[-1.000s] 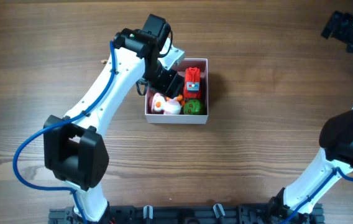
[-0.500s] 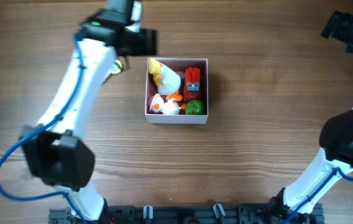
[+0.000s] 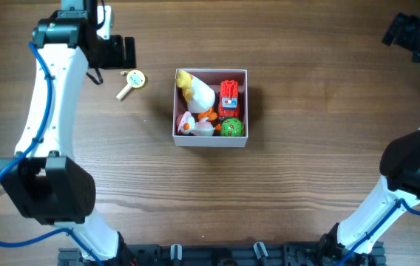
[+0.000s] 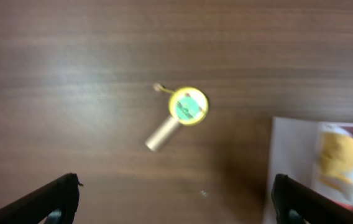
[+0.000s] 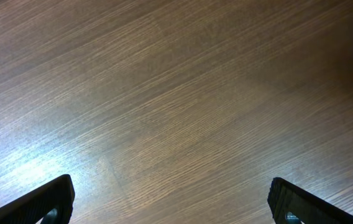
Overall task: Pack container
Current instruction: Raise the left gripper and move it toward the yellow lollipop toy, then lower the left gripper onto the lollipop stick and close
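The container (image 3: 210,140), a square shallow box with white walls and a pink inside, sits mid-table. In it lie a yellow and white duck toy (image 3: 197,91), a red toy (image 3: 229,94), a green ball (image 3: 230,127) and a pink and white toy (image 3: 189,125). A small yellow and green rattle-like toy (image 3: 131,80) lies on the table left of the container; it also shows in the left wrist view (image 4: 183,110). My left gripper (image 3: 121,52) is open and empty, just up-left of that toy. My right gripper (image 3: 415,35) is open and empty at the far right edge.
The wooden table (image 3: 306,170) stretches round the container. The container's left wall (image 4: 291,168) and the duck (image 4: 338,158) show at the right of the left wrist view. The right wrist view shows only bare wood (image 5: 176,93).
My left arm has swung left, away from the container, leaving the duck toy inside it. The small yellow and green toy has come into view. The right arm has not moved.
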You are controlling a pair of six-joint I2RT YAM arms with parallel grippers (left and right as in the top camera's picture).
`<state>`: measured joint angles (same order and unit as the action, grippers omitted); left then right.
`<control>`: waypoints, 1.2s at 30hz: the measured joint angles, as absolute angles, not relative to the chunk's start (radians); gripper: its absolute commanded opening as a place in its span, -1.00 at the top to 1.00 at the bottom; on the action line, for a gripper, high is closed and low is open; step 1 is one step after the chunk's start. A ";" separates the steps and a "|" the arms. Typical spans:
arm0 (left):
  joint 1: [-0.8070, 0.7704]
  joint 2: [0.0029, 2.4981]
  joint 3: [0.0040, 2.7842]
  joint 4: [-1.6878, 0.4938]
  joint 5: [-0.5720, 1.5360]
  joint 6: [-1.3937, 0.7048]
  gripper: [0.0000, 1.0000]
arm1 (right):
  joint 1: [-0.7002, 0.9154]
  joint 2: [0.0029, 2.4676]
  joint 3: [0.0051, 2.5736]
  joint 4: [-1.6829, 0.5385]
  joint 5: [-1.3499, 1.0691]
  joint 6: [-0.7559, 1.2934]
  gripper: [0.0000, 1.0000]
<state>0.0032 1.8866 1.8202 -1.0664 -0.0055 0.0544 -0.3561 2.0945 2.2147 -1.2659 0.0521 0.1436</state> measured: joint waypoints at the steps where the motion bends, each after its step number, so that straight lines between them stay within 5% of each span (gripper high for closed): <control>1: 0.013 1.894 1.820 -1.052 -0.007 0.083 -1.00 | -0.356 2.094 2.215 -1.266 0.052 0.144 -0.99; 15: 0.043 2.061 1.820 -1.013 0.066 0.374 -0.99 | -0.356 2.094 2.215 -1.266 0.052 0.144 -1.00; 36: 0.001 2.178 1.820 -1.084 0.071 0.400 -0.98 | -0.356 2.094 2.215 -1.266 0.052 0.144 -0.99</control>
<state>0.0006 2.1784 1.8202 -1.0836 0.0711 0.4004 -0.3561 2.0945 2.2147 -1.2659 0.0521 0.1436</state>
